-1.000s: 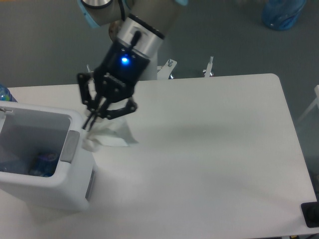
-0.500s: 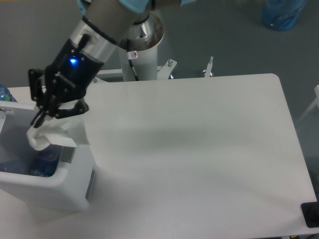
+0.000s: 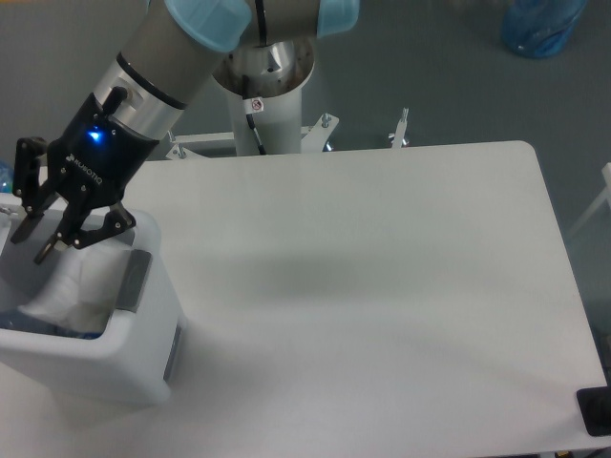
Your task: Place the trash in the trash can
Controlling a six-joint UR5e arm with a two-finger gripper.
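The fixed camera shows us, nearest on the left, the white rectangular plastic trash can (image 3: pixel 143 367) with rounded corners and a grey handle panel (image 3: pixel 133 281) on its right rim, standing on the white table (image 3: pixel 382 286). Inside it we see a pale, crumpled white piece of trash (image 3: pixel 72 291) still falling below the gripper, with a bit of blue showing at the bottom beneath it; we cannot tell what that blue item is. Just above the bin's opening hangs the black two-finger gripper (image 3: pixel 43 224), its fingers spread apart and nothing between them, so we judge the white piece is released and is falling into the bin on its own. The rest of the tabletop carries no other trash that we can see. At the far left edge, beyond the bin, a small patch of blue and clear plastic (image 3: pixel 5 176) peeks in, too cut off to identify. Farther back stands the arm's white pedestal (image 3: pixel 272 105), and far right a large blue translucent bag (image 3: pixel 542 24) sits on the floor. We judge this drop nearly done, with little left.
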